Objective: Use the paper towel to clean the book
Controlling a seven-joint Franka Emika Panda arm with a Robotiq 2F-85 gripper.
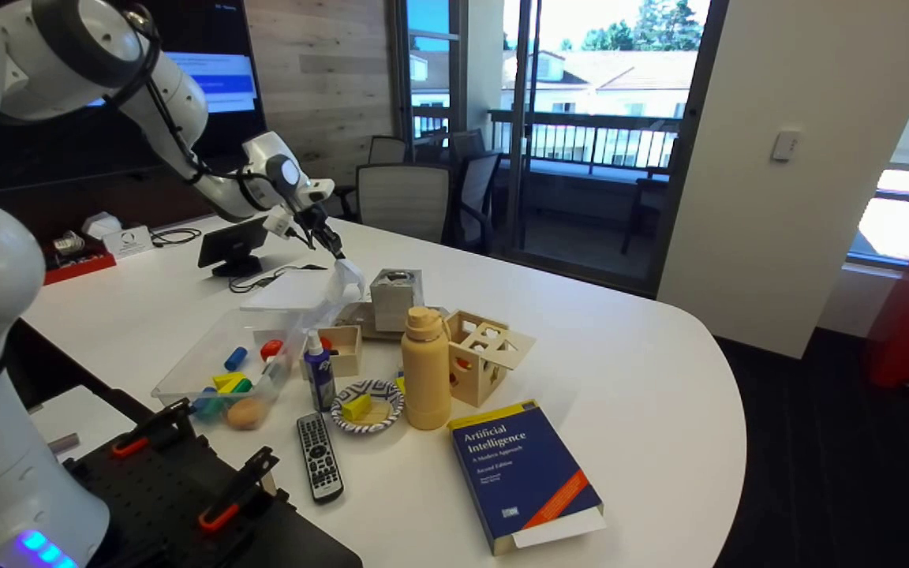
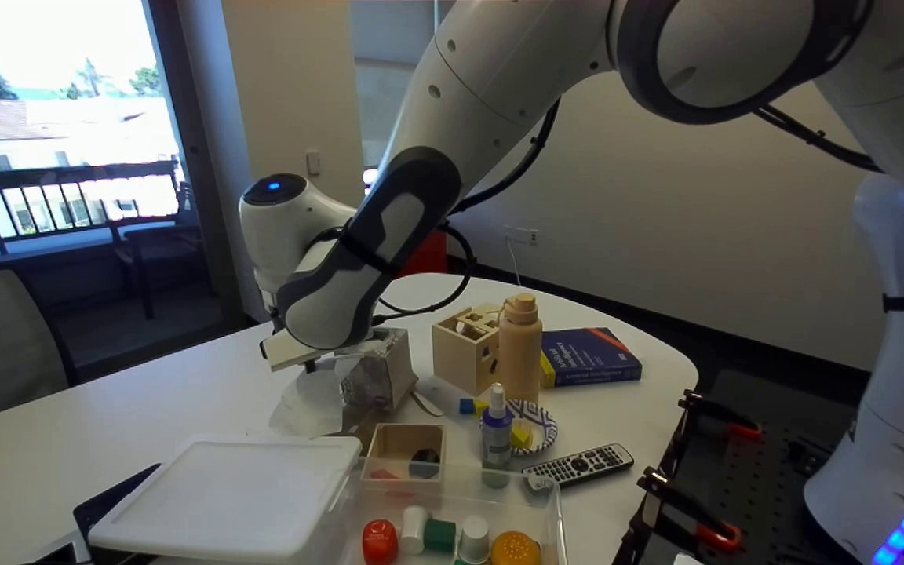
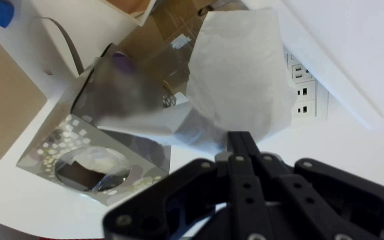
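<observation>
The white paper towel [image 3: 238, 66] hangs from my gripper [image 3: 240, 135] in the wrist view. The fingers are shut, with the towel pinched at their tips. In both exterior views the towel [image 1: 346, 278] [image 2: 311, 402] hangs below the gripper [image 1: 338, 254], beside the grey tissue box [image 1: 396, 304]. The box's round opening faces the camera in the wrist view [image 3: 145, 168]. The blue book [image 1: 518, 469] lies flat near the table's rounded end, away from the gripper; it also shows in an exterior view [image 2: 589, 353]. It is out of the wrist view.
A tall orange bottle [image 1: 427, 375] and wooden shape box [image 1: 474, 371] stand between gripper and book. Nearby are a spray bottle [image 1: 319, 372], patterned bowl [image 1: 391, 412], remote [image 1: 319, 457], clear bin [image 1: 186, 371] and white lid [image 2: 224, 494].
</observation>
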